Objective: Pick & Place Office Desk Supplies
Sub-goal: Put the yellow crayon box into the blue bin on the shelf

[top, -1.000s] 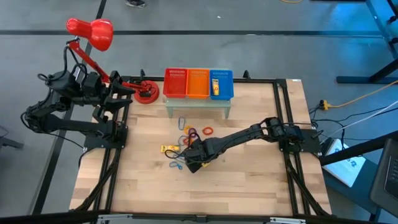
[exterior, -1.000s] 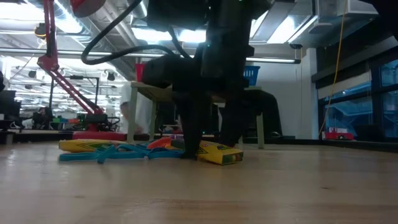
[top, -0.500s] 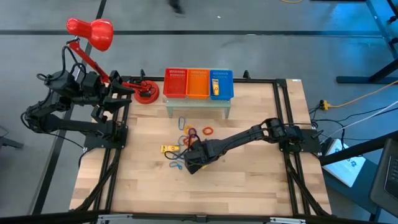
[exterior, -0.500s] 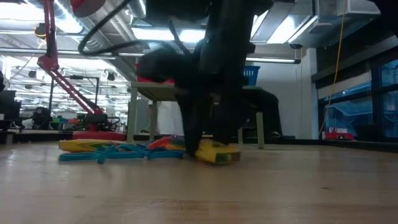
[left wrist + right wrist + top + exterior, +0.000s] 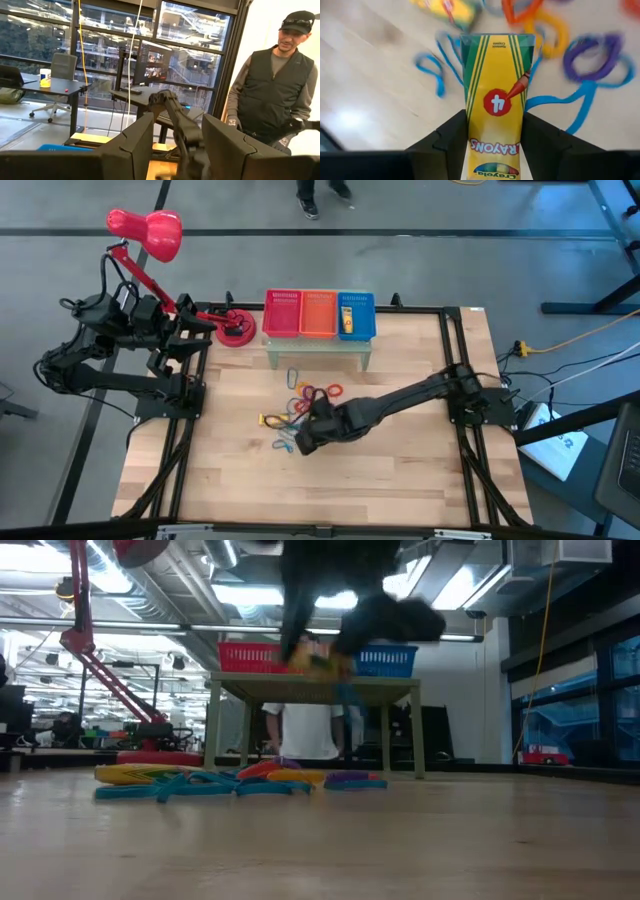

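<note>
Item: 1 Crayons packet (image 5: 496, 105), pinched by right gripper (image 5: 495, 145), lifted clear for carrying; band loops (image 5: 318, 393) at 12 o'clock. Left gripper (image 5: 177, 150) spread, parked beside lamp (image 5: 150, 235).

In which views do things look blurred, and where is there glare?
Right wrist view: the crayon packet between the fingers is sharp, while the loops on the table behind it are smeared. Low view: the right gripper and its packet are a dark blur against bright ceiling lights. High view: evenly lit, no glare.
</note>
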